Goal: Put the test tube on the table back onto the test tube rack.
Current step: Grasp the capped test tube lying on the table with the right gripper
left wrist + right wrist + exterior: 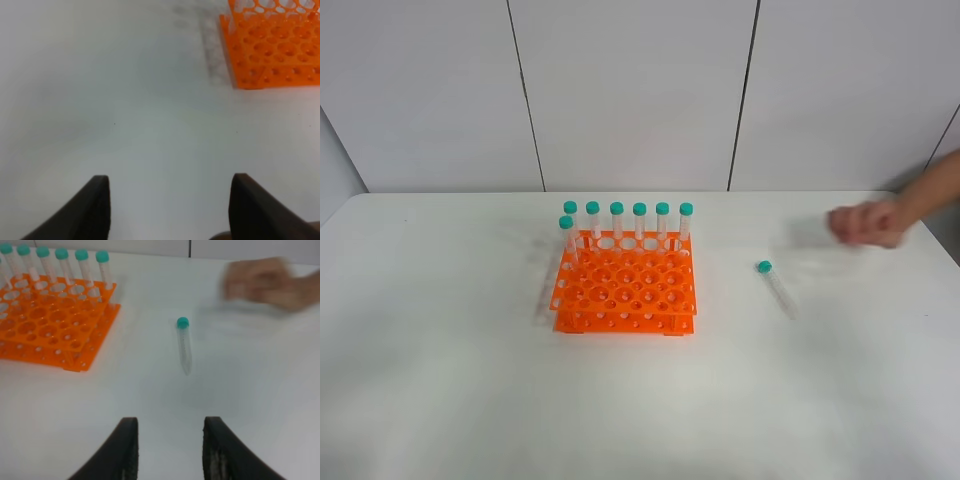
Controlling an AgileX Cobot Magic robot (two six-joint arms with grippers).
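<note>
- While the test tube (777, 290) lies flat on the white worktop (440, 380), it sits well apart from the test tube rack (625, 290), off to the rack's right in the high view.
- Its teal cap points toward the back wall, and its clear body runs toward the front edge, slanting a little to the right.
- Nothing touches the tube; bare worktop surrounds it on every side.
- The orange rack stands near the middle of the worktop, its two tiers pierced by a grid of round holes.
- Seven teal-capped tubes (639, 215) stand upright in the rack: six in a line along the back row, and one more just in front of that line at the left end.
- The rest of the holes that show hold nothing.
- A person's bare arm (880, 220) reaches in from the right edge above the worktop, blurred, behind and to the right of the lying tube and clear of it.
- The left hand (170, 179) has its two dark fingers spread wide with only worktop between them; a corner of the rack (272, 50) lies ahead of it and to one side.
- The right hand (170, 420) also has its fingers parted and grips nothing; the gap is narrower than the left's.
- Ahead of the right hand the tube (184, 345) lies in line with the gap, some way off, with the rack (50, 325) to one side and the blurred arm (265, 282) beyond.
</note>
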